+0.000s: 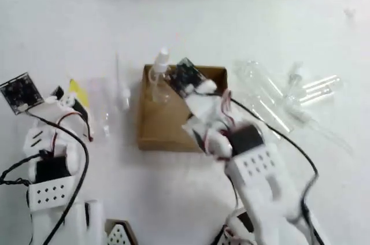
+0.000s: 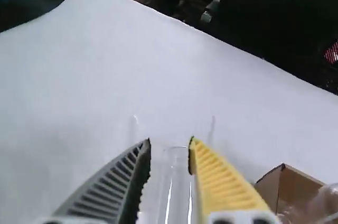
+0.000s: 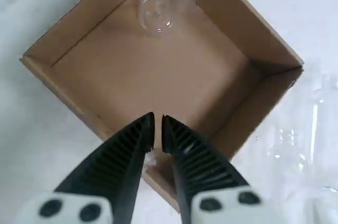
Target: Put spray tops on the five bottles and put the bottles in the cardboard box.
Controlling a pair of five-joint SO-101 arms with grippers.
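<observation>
Now, starting left of the cardboard box (image 1: 163, 136), on the white table (image 1: 231, 25): the left gripper (image 2: 169, 142) sits well off the box's left side. Its grey finger and its yellow finger lie along either flank of a clear bottle (image 2: 171, 189). They look to be pinching it, with the open mouth poking out just past the tips. No spray top on that one.

Closer in, between that gripper and the box, a loose spray top (image 1: 122, 96) lies on the table, just beside the box's left wall, its thin dip tube pointing away toward the far edge.

On to the box itself: one capped bottle (image 1: 158, 77) is inside, tucked into the far-left corner, its white sprayer standing above the rim. Upright or leaning on the wall, I cannot tell.

Over the box hangs the right gripper (image 3: 157, 121). Its black ribbed fingers are pressed almost together, just a thin slit between them and nothing in it. The tips sit above the floor of the box, well apart from the capped bottle across the floor.

Right of the box, a cluster of bare bottles (image 1: 263, 97) lies on the table near the right wall, and farther out from the box lie more spray tops (image 1: 315, 89).
</observation>
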